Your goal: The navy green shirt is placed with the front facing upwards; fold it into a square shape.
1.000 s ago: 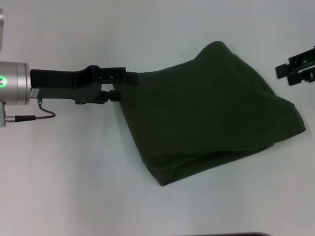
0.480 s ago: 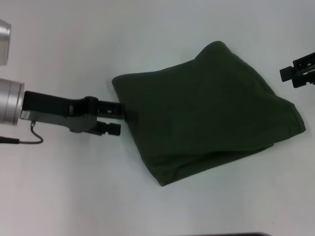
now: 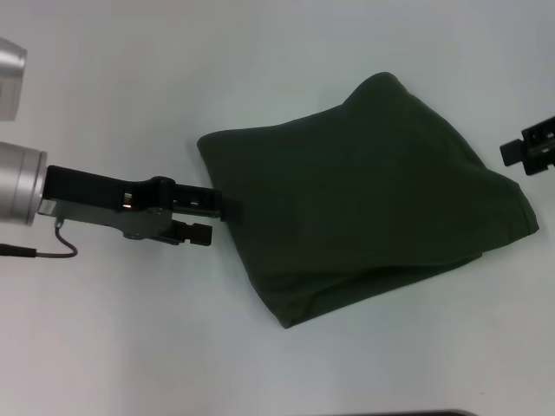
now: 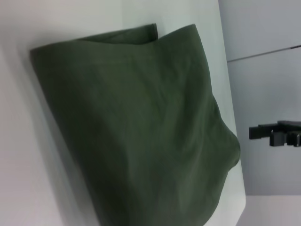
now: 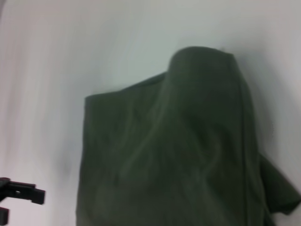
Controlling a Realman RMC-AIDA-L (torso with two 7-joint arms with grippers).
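Folded navy green shirt (image 3: 364,195) at centre on white table (image 3: 260,69), left tool (image 3: 212,218) released at its left edge, right tool (image 3: 531,147) at right edge of frame, grip unclear

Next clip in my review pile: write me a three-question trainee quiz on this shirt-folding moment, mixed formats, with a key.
1. True or false: the left gripper is at the edge of the folded shirt on the table.
2. Multiple choice: where is the right gripper? A) pressing on the middle of the shirt B) apart from the shirt, off its right side C) under the shirt.
3. Fill in: the chest lettering is ____ in the head view.

Key: 1 true. 2 B. 3 hidden, since only plain green cloth shows.
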